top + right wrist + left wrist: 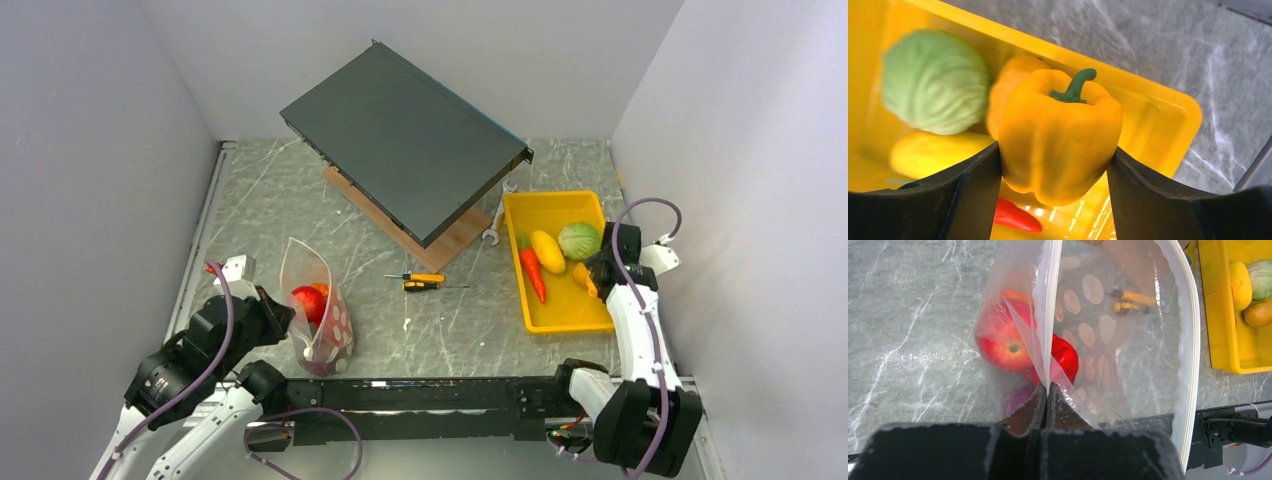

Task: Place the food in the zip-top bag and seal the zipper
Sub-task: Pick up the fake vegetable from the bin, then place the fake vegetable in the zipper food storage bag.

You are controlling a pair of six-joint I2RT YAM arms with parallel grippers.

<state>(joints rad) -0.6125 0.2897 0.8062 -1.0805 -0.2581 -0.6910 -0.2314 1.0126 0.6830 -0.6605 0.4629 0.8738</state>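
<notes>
Filling step — left gripper [1046,390] pinches the zip-top bag [1128,340] open, right gripper [1053,162] squeezes a yellow pepper [1058,130], maybe just above the yellow tray [1168,115] — next, carry it into the bag

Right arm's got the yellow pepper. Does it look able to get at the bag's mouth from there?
Probably yes. The left gripper pinches one lip, holding the zip-top bag up, mouth gaping; only the two screwdrivers lie flat between. It's a long reach for the right gripper clamping the yellow pepper.
</notes>
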